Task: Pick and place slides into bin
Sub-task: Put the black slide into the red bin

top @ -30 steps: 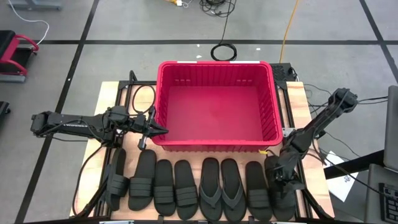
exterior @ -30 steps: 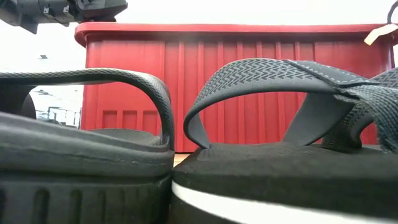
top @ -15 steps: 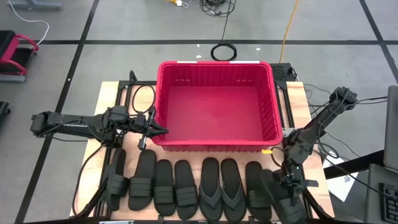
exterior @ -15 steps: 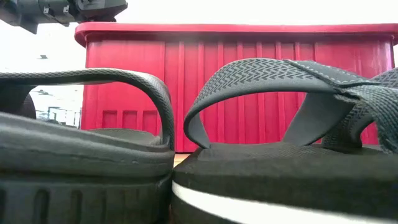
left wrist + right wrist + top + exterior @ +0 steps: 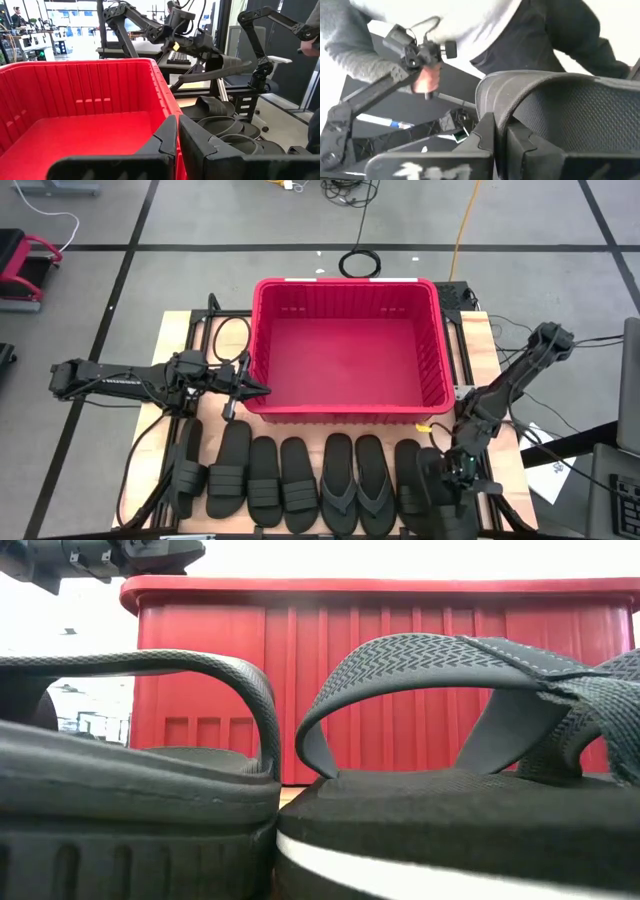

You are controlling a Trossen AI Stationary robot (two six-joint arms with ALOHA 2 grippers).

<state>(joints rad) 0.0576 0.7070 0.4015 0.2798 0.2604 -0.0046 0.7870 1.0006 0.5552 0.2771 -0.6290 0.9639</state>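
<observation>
The red bin (image 5: 345, 412) stands at the table's middle, with no slides in it. Several black slides (image 5: 300, 485) lie on their soles in a row along the near edge, the thong pair (image 5: 355, 485) among them. My right gripper (image 5: 462, 470) is shut on one slide (image 5: 438, 502), held above the row's right end; it also shows in the left wrist view (image 5: 220, 65). My left gripper (image 5: 258, 389) is shut and empty at the bin's near left corner (image 5: 165, 95). My right gripper pinches the curved edge of the slide's strap (image 5: 487, 97) between its two fingers, coming in nearly level. The slide hangs below the fingers, lifted clear of the row and lying roughly level, as the left wrist view shows.
The bin's near wall (image 5: 380, 680) rises right behind the row. Cables and a dark frame (image 5: 225, 330) lie left of the bin. A person (image 5: 470, 30) stands beyond the table's near right, a hand (image 5: 427, 80) on a control arm.
My right gripper has risen and gone toward the table's near edge with the rightmost slide. The slide has been lifted off the table and now hangs over its neighbour at the row's right end.
</observation>
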